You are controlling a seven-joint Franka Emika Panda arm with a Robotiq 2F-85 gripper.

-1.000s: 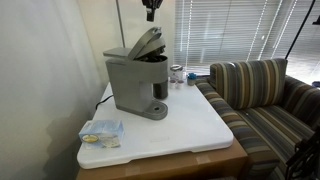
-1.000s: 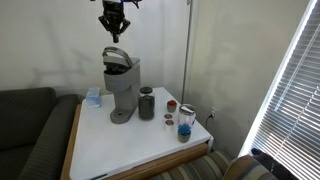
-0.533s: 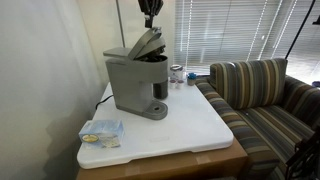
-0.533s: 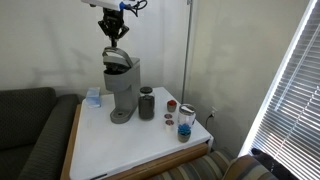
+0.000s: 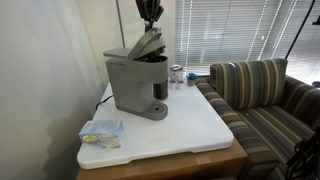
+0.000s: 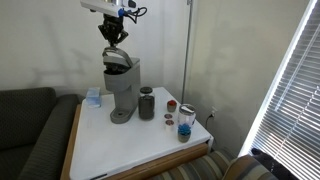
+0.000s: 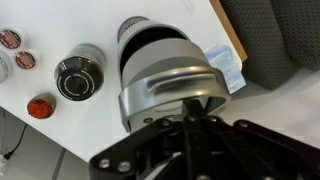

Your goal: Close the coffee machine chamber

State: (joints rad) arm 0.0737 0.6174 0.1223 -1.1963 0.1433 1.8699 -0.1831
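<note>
Nearly on the lid: slip and skid risks

Gripper point(image 5: 151, 20) hangs just above the lid, jaws pressed together w/ nothing between them. Can't tell if the tips touch the lid yet. The coffee machine point(image 5: 134, 84) stands at the back of the white table point(image 5: 195, 130), near the wall. Its lid is tilted up at the front, not latched, dark pod holder showing underneath.

What could go wrong, as I judge it:
- The lid is rounded and smooth, so narrow closed tips may slide off the front edge instead of driving it down
- A push too close to the hinge gives poor leverage, and the machine could rock or skid
- An off-centre push could twist the lid, so it seats w/o latching
- If the body shifts, the dark canister point(image 6: 146, 103) just beside it may get knocked, maybe the small jars point(image 6: 185, 122) too
</note>
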